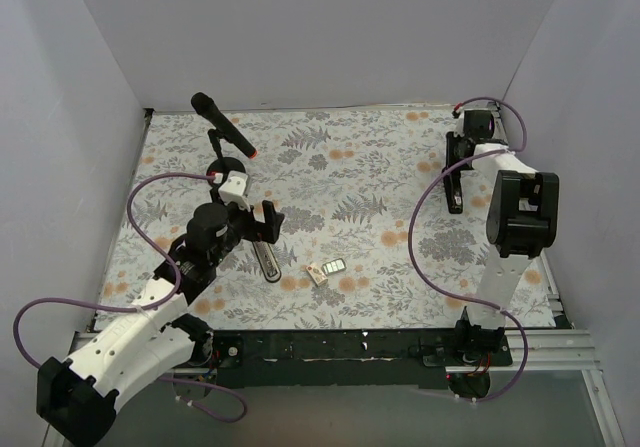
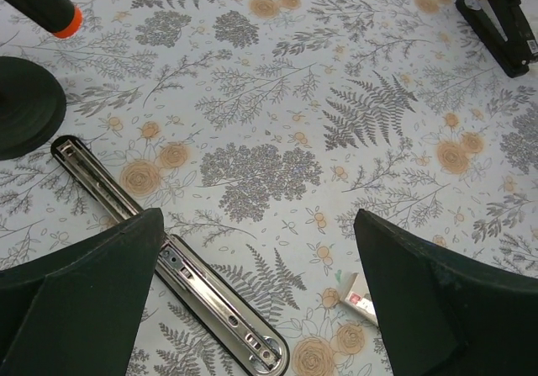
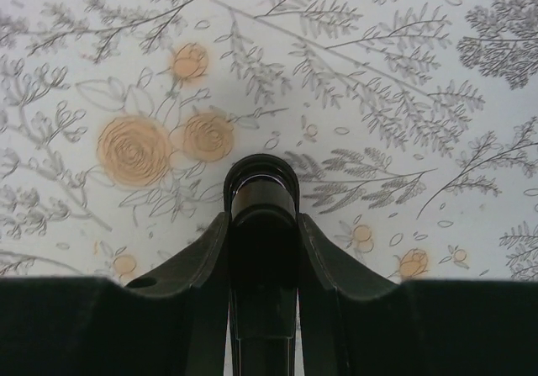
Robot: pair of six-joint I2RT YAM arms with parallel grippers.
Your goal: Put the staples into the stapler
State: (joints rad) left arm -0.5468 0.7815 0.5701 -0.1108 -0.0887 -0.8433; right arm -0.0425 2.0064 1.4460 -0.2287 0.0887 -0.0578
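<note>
**A:** What kind of room is this?

**B:** Plain white walls (image 1: 330, 27) close in three sides. The floor of it is a flat cloth (image 1: 380, 167) printed with grey ferns and orange flowers.

**A:** And the hands?

**B:** The left gripper (image 2: 259, 216) hovers well above the cloth, its fingers (image 2: 84, 300) spread wide and holding nothing. The right gripper (image 3: 262, 191) is far off to its right, jaws drawn together, pointing down at the print.

**A:** Anything big nearby?

**B:** A black microphone (image 1: 222, 125) on a round stand, just beyond the left gripper.

**A:** The stapler?

**B:** The stapler (image 1: 268, 260) lies flat below the left gripper, silver rail up, running under one finger.

**A:** The staples?

**B:** The staples (image 1: 327, 269) sit on the cloth, just beside the other finger.
</note>
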